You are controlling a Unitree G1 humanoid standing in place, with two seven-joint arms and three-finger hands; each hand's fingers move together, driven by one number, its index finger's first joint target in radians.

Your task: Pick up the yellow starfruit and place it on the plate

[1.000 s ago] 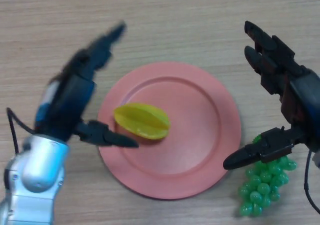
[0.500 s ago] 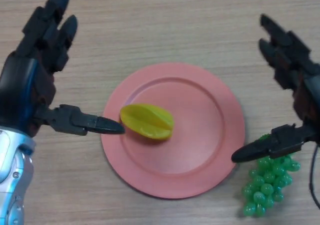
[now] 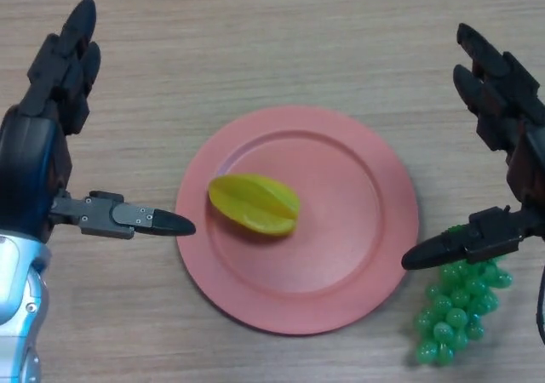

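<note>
I am drawing my left hand (image 3: pixel 38 157) back from the plate (image 3: pixel 358 272), out toward the left side of the table (image 3: pixel 255 34). A second ago its thumb was reaching over the plate's left rim, close under the starfruit (image 3: pixel 254 203); half a second ago the thumb tip was still just beside the fruit; now that tip is sitting just over the plate's outer left rim, with a clear gap between it and the fruit. The hand is spread wide, its fingers (image 3: pixel 64 64) pointing straight up the table and the thumb held out level toward the plate, and it is holding nothing and touching nothing.

The starfruit is lying on the pink plate, left of the plate's middle, resting on its side inside the raised rim. It is not shifting as I pull away, so I am judging the release to be clean and the placing itself done; what I am doing now reads as clearing my arm from the work, nothing more.

My right hand (image 3: pixel 502 136) is hanging at the right side of the view, also spread open, fingers straight and thumb stretched toward the plate's right rim without touching it. It is carrying nothing. It too is sitting a little farther right than a second ago. Just below that thumb a bunch of green grapes (image 3: pixel 450 319) is lying on the table beside the plate, untouched as far as I can see.
</note>
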